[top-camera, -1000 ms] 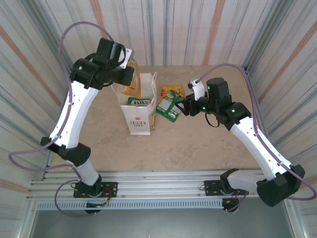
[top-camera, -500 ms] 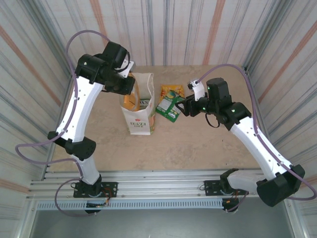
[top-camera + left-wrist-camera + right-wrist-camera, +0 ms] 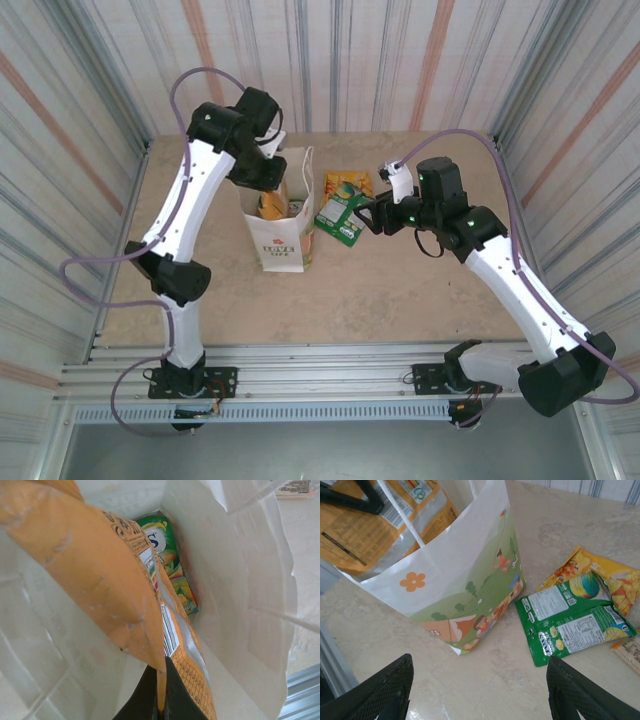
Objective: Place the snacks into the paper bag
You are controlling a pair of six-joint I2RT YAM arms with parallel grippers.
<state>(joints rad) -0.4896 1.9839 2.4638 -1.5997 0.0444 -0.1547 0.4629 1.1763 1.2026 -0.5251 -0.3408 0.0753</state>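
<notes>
The white paper bag (image 3: 283, 238) stands upright at mid-table; its side shows a green landscape print (image 3: 465, 575). My left gripper (image 3: 264, 172) hangs over the bag's mouth, shut (image 3: 161, 702) on the edge of an orange snack packet (image 3: 100, 565) that reaches down inside the bag. A green packet (image 3: 170, 555) lies deeper in the bag. Right of the bag, a green packet (image 3: 570, 622) and a yellow one (image 3: 602, 572) lie on the table. My right gripper (image 3: 485, 690) hovers open above the table near them (image 3: 372, 215), holding nothing.
A further packet's corner (image 3: 630, 650) shows at the right edge of the right wrist view. Striped curtain walls (image 3: 400, 60) close in the beige table (image 3: 400, 290) on three sides. A metal rail (image 3: 320, 380) runs along the near edge.
My left arm has swung right and reached over the bag, carrying the orange packet down into its mouth. The right arm has stayed still.
</notes>
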